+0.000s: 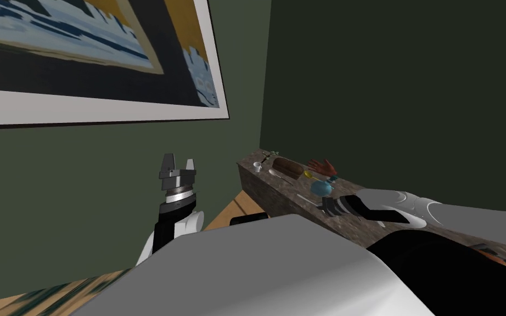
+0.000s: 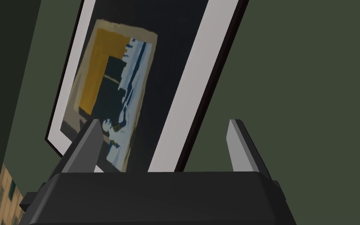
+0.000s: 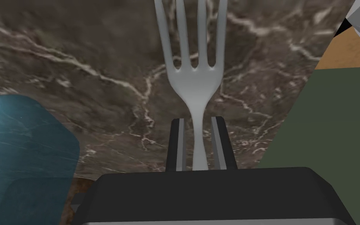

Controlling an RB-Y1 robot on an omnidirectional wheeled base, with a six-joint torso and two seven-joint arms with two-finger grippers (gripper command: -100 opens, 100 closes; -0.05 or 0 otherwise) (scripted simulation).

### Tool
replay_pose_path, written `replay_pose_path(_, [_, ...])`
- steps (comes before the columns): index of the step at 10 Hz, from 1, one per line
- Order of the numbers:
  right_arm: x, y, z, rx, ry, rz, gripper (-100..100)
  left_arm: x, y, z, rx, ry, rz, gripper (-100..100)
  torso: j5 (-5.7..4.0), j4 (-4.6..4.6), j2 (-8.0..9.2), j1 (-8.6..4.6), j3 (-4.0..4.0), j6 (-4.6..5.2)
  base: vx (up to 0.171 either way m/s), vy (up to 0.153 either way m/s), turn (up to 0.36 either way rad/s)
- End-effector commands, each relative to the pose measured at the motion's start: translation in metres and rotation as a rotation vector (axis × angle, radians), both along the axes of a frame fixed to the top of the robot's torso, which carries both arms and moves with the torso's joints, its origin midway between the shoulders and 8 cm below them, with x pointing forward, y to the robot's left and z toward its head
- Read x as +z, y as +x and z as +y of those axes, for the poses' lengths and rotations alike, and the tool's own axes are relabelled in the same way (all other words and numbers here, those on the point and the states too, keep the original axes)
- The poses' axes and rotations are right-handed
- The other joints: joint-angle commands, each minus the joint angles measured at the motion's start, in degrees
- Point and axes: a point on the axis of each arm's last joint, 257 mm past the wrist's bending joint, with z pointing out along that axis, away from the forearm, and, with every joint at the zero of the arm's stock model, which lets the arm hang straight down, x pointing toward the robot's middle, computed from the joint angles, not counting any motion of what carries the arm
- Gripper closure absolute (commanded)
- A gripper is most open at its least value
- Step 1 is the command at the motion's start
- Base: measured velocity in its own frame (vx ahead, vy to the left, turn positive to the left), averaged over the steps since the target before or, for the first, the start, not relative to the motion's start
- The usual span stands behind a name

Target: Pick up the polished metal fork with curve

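A light grey fork (image 3: 193, 74) with several tines lies along the brown marble countertop (image 3: 77, 66). My right gripper (image 3: 196, 122) has its two fingers drawn close on either side of the fork's thin handle, not yet gripping it, just behind the neck. From the head camera the fork (image 1: 308, 198) is a thin pale line on the counter, with the right gripper (image 1: 327, 207) at its near end. My left gripper (image 1: 178, 163) is raised beside the wall, well left of the counter, and open (image 2: 163, 134) with nothing between its fingers.
A blue round vase (image 1: 321, 188) stands right beside the fork and close to the right gripper (image 3: 19, 156). Farther along the counter (image 1: 279, 192) are a yellow item (image 1: 308, 174), a red object (image 1: 323, 166), a brown loaf-like thing (image 1: 287, 166), a spoon (image 1: 276, 174) and a white cup (image 1: 257, 165).
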Motion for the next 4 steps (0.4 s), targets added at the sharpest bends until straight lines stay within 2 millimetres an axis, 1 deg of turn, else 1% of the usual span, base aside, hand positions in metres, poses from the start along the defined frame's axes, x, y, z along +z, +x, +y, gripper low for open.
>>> replay_pose_path(1, [0.0074,0.0050,0.0016,0.007,0.002,0.002,100,0.0000,0.0000,0.0000,0.000,0.000,0.000,0,0.00,0.00,0.00,0.00,0.00,0.00,-0.043,-0.004,-0.043])
replay_pose_path(2, [0.0122,0.0100,0.0026,0.014,0.002,0.002,100,0.0000,0.0000,0.0000,0.000,0.000,0.000,0,-0.01,0.00,0.00,0.02,0.01,-0.01,-0.032,-0.006,-0.055])
replay_pose_path(3, [0.0090,0.0066,0.0017,0.010,0.001,0.003,100,0.0000,0.0000,0.0000,0.000,0.000,0.000,0,0.00,0.00,-0.03,0.02,-0.01,-0.01,-0.013,-0.003,-0.011])
replay_pose_path(4, [0.0096,0.0072,0.0020,0.010,0.002,0.002,0,0.0000,0.0000,0.0000,0.000,0.000,0.000,0,-0.03,-0.02,-0.09,0.01,-0.05,-0.02,0.000,0.000,0.000])
